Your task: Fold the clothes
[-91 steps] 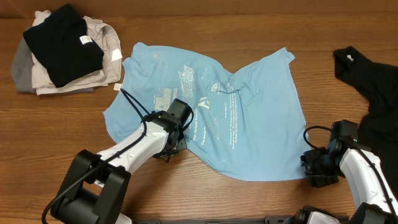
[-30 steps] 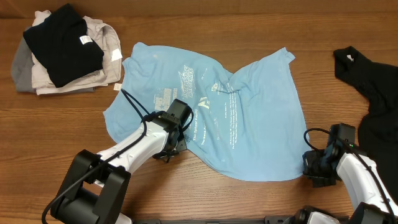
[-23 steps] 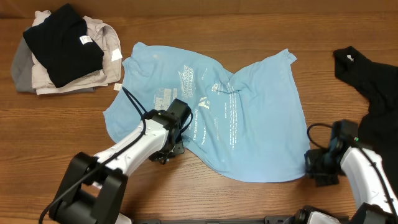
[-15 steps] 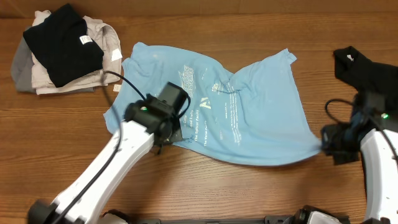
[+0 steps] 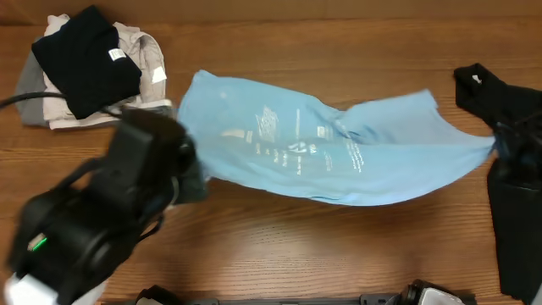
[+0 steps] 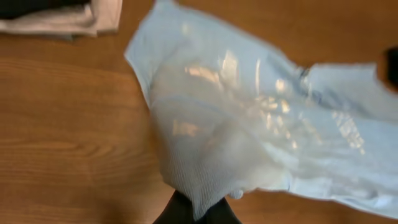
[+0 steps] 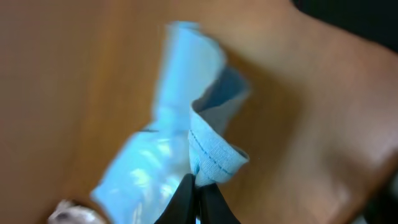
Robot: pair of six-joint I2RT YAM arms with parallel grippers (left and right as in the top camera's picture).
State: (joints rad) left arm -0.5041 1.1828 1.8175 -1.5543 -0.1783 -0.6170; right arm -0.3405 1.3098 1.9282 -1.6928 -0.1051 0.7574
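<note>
The light blue T-shirt (image 5: 330, 152) with white lettering hangs stretched between both grippers above the table. My left gripper (image 6: 198, 213) is shut on its left hem; the cloth spreads away from it (image 6: 249, 124). In the overhead view the left arm (image 5: 110, 212) is raised close to the camera and blurred. My right gripper (image 7: 198, 186) is shut on a stitched edge of the shirt (image 7: 211, 155); in the overhead view it sits at the far right (image 5: 500, 148). A black shirt (image 5: 508, 110) lies at the right.
A pile of folded clothes (image 5: 85, 68), black on top of beige and grey, sits at the back left; it also shows in the left wrist view (image 6: 62, 15). The wooden table (image 5: 279, 246) lies below the lifted shirt.
Both grippers have lifted and pulled apart, raising the blue T-shirt off the table and stretching it wide. The left arm has risen close to the overhead camera.
</note>
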